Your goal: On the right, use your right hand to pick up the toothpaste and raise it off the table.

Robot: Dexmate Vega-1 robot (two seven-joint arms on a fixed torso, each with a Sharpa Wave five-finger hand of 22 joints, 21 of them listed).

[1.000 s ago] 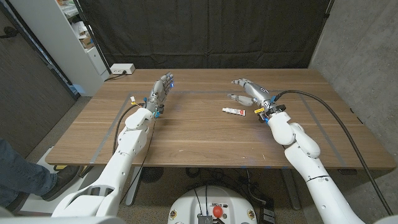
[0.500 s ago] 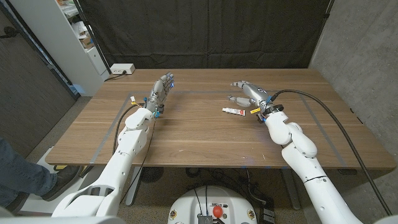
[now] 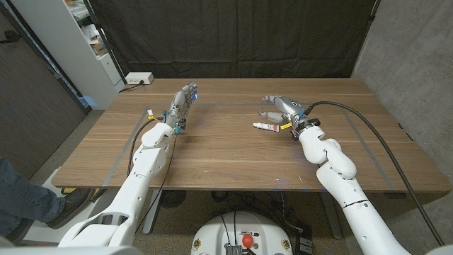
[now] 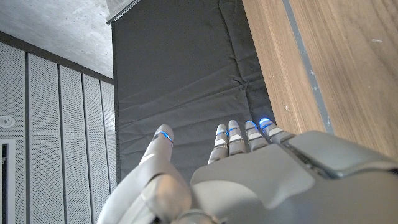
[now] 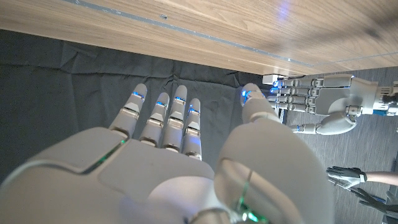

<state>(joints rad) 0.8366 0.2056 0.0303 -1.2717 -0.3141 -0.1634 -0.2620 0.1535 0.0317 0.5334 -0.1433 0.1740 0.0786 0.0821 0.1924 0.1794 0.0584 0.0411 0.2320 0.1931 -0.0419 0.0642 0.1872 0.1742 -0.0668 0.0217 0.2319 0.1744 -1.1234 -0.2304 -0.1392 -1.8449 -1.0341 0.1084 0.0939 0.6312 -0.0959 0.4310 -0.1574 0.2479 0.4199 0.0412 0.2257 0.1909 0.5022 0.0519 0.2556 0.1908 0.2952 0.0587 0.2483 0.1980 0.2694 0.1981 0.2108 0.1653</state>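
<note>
The toothpaste (image 3: 267,126) is a small white tube with red print, lying on the wooden table (image 3: 226,152) right of the middle. My right hand (image 3: 279,106) hovers just behind and above it, fingers spread and holding nothing, its thumb side reaching toward the tube. In the right wrist view the same hand (image 5: 180,168) shows its palm with its fingers apart and empty. My left hand (image 3: 182,103) stands on the left of the table, fingers straight, nothing in it; the left wrist view also shows the palm of this hand (image 4: 249,174).
A white power box (image 3: 139,78) sits at the table's back left corner. A black cable (image 3: 368,120) runs across the right side of the table. A white shelf unit (image 3: 92,42) stands far left, and a person's leg (image 3: 28,198) is at the left edge.
My right hand has moved slightly down, closer over the toothpaste. The toothpaste and my left hand have not moved.
</note>
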